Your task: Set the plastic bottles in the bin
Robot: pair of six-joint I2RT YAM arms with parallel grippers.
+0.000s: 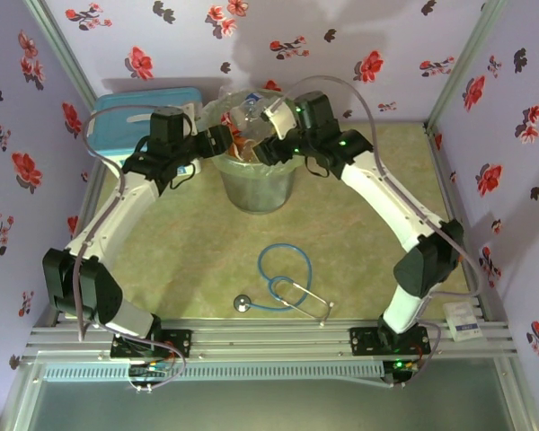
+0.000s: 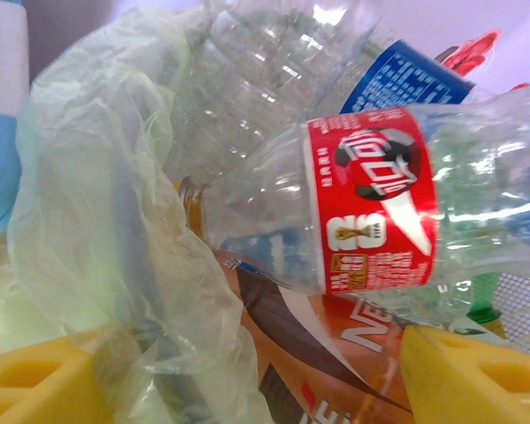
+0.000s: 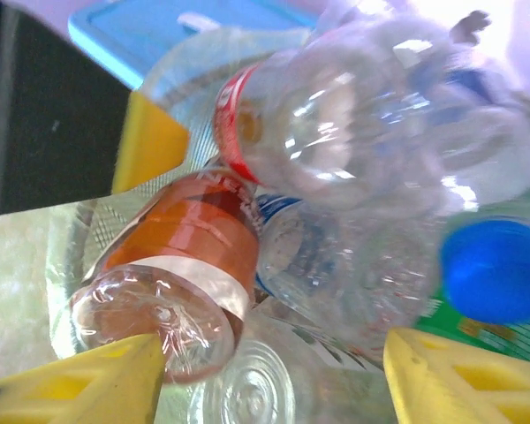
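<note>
**Yellow fingertips [image 2: 459, 371] spread over a heaped bin [image 1: 256, 189]**

Left hand [image 2: 265, 380] and right hand [image 3: 274, 380] both hover at the rim, wide open and gripping nothing. The plastic bottles [image 3: 353, 141] lie piled inside the liner [image 2: 88, 177], with the red-labelled bottle [image 2: 371, 203] on top. Best to lift straight up, lest a finger snag the liner or drag the orange-labelled bottle [image 3: 185, 238] out.

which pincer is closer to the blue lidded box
Left. The left pincer is at the bin's rim beside the blue-lidded box; the right pincer is over the bin, farther off.
</note>
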